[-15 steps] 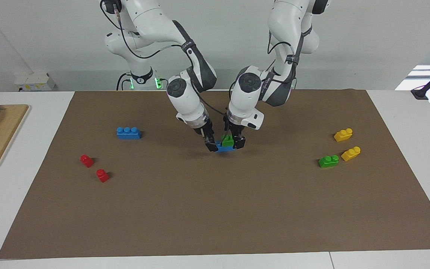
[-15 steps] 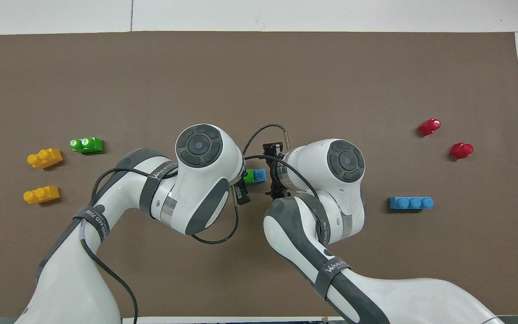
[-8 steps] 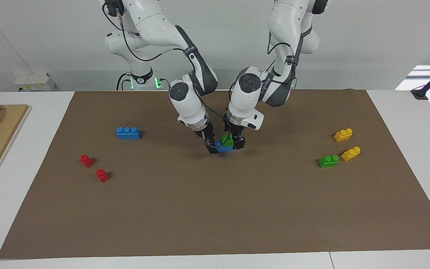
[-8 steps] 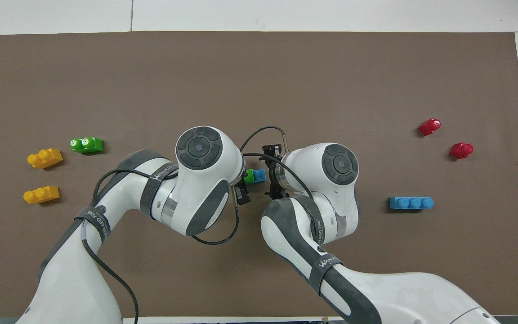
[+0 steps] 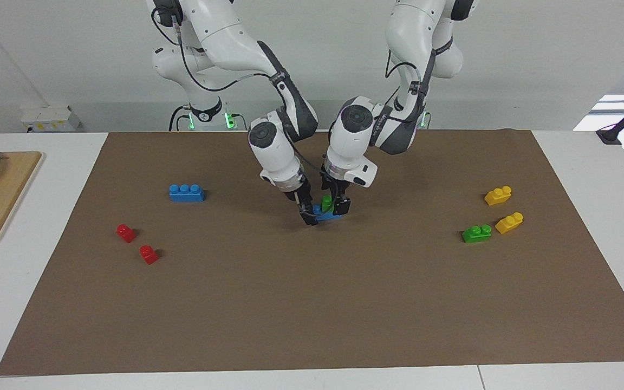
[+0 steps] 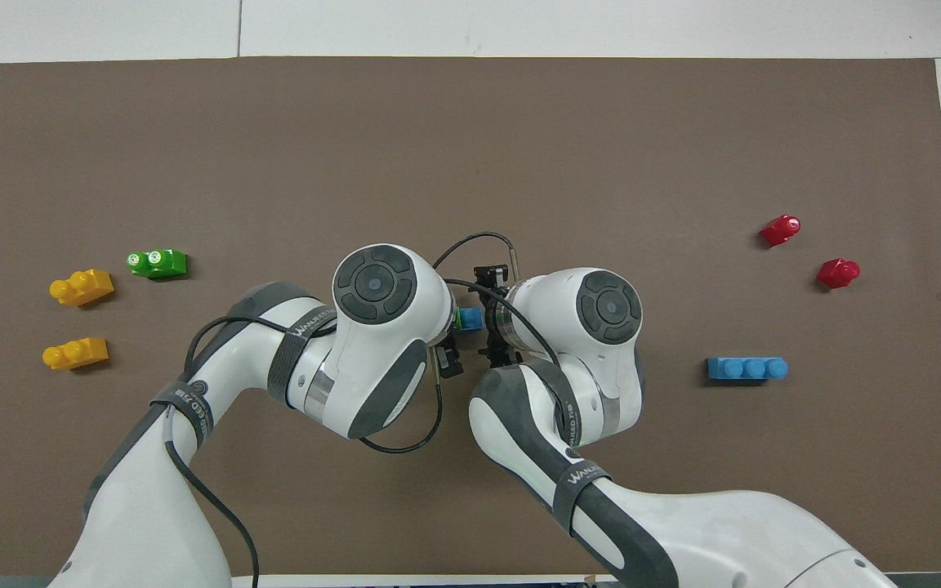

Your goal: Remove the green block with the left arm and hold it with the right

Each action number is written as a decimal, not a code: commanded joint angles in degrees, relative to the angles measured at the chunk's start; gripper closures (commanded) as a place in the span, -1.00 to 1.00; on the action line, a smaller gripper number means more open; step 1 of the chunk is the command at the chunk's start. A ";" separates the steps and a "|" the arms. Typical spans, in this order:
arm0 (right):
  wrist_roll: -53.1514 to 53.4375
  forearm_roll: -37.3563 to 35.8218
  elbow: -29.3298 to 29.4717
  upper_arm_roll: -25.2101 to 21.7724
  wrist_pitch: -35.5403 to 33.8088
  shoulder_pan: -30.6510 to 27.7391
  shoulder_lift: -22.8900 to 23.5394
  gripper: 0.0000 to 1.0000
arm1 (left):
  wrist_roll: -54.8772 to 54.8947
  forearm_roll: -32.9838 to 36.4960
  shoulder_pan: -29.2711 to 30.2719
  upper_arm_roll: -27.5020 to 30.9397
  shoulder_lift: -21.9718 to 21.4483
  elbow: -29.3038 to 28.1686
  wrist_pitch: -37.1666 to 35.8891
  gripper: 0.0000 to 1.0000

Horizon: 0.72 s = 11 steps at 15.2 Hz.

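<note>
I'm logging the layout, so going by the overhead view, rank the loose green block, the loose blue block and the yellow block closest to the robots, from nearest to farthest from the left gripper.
From the left gripper, mid-mat:
1. Loose blue block, toward the right arm's end.
2. Loose green block, toward the left arm's end.
3. Yellow block, farther out at that same end.

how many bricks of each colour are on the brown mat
green bricks: 2
blue bricks: 2
yellow bricks: 2
red bricks: 2
total: 8
</note>
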 commanded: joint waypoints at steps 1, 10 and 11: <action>-0.24 1.54 -0.71 -0.06 1.87 0.50 0.07 -0.98 | 0.84 0.31 -0.77 0.75 -0.98 -1.63 1.37 -1.00; 0.55 1.54 -0.71 -0.06 2.66 1.19 0.24 -0.89 | 0.93 0.31 -0.77 0.84 -0.98 -1.54 1.10 -1.00; 0.55 1.54 -0.71 -0.06 2.66 1.37 0.24 -0.71 | 1.02 0.31 -0.77 0.75 -0.98 -1.54 1.10 -1.00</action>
